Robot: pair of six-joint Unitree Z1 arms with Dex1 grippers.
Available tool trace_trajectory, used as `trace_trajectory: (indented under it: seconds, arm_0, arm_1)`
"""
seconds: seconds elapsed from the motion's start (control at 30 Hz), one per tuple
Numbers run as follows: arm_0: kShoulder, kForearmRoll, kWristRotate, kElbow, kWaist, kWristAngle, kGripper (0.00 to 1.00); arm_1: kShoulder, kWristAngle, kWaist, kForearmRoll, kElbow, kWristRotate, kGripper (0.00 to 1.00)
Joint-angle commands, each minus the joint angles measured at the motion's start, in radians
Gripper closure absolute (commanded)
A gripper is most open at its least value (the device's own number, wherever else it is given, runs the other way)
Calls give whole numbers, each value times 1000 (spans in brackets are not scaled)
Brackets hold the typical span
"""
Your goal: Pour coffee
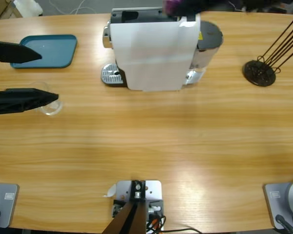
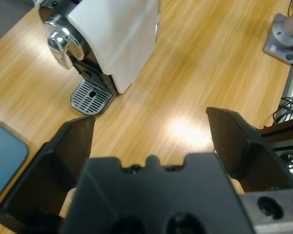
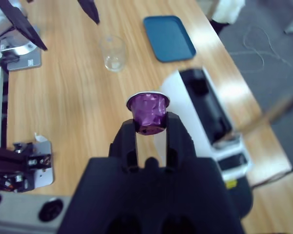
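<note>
The white coffee machine (image 1: 154, 51) stands at the back middle of the table, its metal drip tray (image 1: 111, 75) empty. Its top slot (image 3: 205, 100) shows open in the right wrist view. My right gripper (image 3: 149, 124) is shut on a purple coffee capsule (image 3: 147, 109) and hangs above the machine; in the high view the capsule (image 1: 172, 6) shows at the top edge. An empty clear glass (image 1: 51, 105) stands at the left. My left gripper (image 1: 49, 78) is wide open there, its nearer jaw overlapping the glass. Its wrist view faces the drip tray (image 2: 91, 96).
A blue tray (image 1: 46, 50) lies at the back left, under the far jaw of the left gripper. A black wire rack (image 1: 259, 72) stands at the back right. Bare wood stretches across the middle and front of the table (image 1: 176, 146).
</note>
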Motion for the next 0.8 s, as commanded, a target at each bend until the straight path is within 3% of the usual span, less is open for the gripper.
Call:
trace_trajectory:
  seconds: [0.03,0.2,0.5,0.8]
  arm_0:
    - [-59,-6,-18,40,41,16,18]
    - [-69,-5,-18,47,51,16,18]
    - [-71,-5,-20,60,57,14,18]
    - [-77,-5,-20,72,57,14,18]
  arm_1:
    - [277,5,37,67,-224,-79,1000]
    - [364,-12,27,31,-255,-82,1000]
    - [372,-120,-8,-39,-242,-91,1000]
    - [410,-78,-31,-106,-179,-91,1000]
